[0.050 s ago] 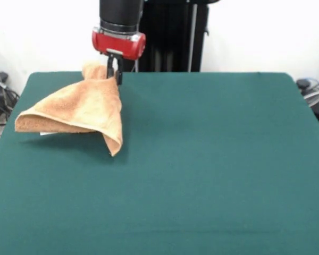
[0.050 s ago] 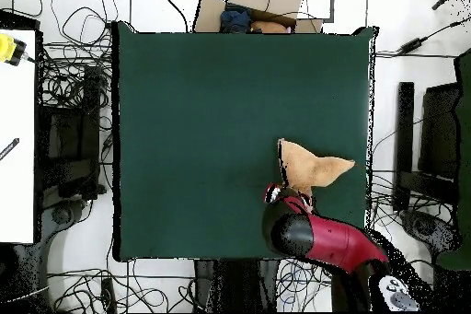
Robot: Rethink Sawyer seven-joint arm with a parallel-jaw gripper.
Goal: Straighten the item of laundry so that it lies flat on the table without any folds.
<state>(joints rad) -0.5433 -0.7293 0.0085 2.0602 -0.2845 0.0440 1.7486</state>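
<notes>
Tool [image 1: 115, 71] left of desk's centre, fingers pinched on top corner of tan terry towel [image 1: 80, 109]. Towel hangs from that corner, draped like tent: one fold spreads left, thick rolled edge lifted above green felt, other fold tapers down to point near desk surface. Small white label peeks under left edge. Red cuff of arm [image 1: 119, 43] directly above tool. Cables [image 1: 0, 98] beside desk's left edge.

arm [image 1: 119, 21] cut off at top edge, towel's [image 1: 80, 109] label mostly hidden underneath
</notes>
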